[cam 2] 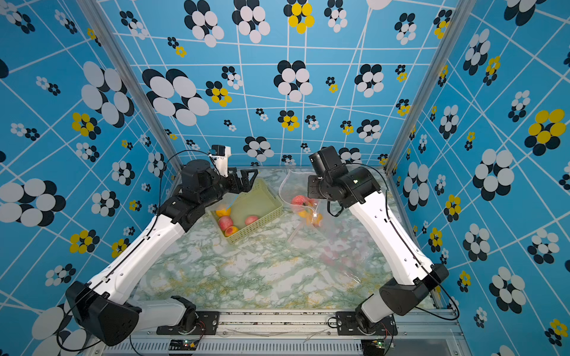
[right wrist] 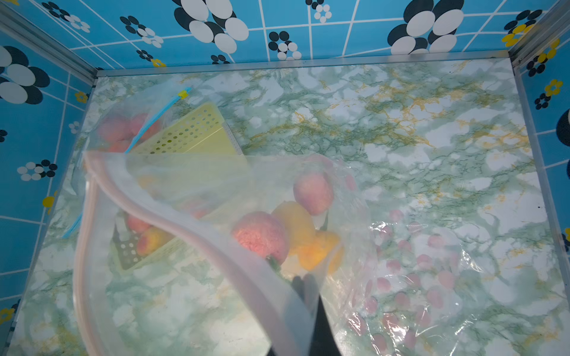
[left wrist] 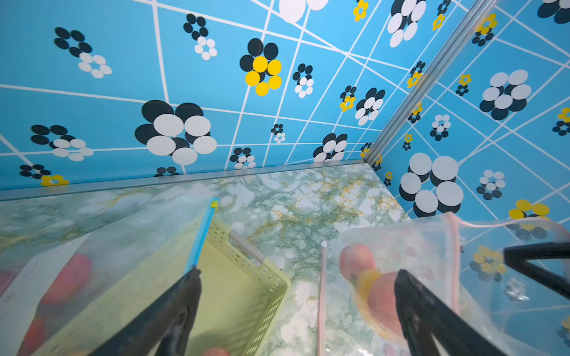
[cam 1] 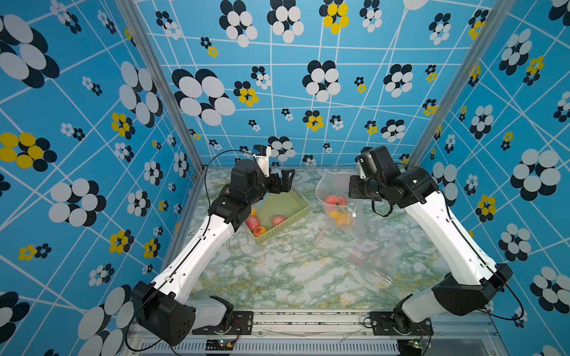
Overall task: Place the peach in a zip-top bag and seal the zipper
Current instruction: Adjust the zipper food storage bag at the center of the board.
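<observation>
Pinching clear plastic zip-top bag [cam 1: 331, 185] with closed right fingers [right wrist: 324, 336], holding its mouth open; hanging open, empty left fingers [left wrist: 175, 305] over pale green basket [cam 1: 287, 222] near back edge of bench [cam 1: 277, 271].

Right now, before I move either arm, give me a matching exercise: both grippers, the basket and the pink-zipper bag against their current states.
Things:
1. left gripper
2. right gripper
3. green basket
4. pink-zipper bag

States:
A. mouth unsealed, around the bagged peaches
B. open, holding nothing
C. shut on the bag's rim
D. holds the loose peaches

Pairs: 1-B, 2-C, 3-D, 4-A.
</observation>
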Controlling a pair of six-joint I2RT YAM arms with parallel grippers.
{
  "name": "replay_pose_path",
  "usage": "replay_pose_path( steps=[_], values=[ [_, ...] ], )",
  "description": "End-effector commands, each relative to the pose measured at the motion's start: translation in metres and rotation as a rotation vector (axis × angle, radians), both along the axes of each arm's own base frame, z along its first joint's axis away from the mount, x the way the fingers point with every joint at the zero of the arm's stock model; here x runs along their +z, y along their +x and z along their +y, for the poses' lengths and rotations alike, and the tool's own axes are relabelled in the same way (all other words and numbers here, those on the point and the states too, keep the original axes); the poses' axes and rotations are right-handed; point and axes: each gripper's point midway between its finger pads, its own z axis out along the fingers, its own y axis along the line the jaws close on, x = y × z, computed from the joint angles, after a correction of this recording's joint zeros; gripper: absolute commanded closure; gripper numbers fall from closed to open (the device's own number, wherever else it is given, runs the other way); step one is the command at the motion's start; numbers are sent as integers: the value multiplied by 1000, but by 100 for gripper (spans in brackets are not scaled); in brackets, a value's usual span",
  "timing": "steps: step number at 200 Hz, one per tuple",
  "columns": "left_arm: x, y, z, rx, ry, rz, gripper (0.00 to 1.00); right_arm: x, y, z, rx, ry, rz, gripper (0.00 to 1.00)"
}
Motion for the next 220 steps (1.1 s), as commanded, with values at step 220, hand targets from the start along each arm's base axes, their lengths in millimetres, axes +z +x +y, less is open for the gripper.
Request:
replay_pose_path(
  steps=[220],
  values=[
    [32,-74,4,-422,70,-314,0,40,-61,26,452,-1,46,100]
  ],
)
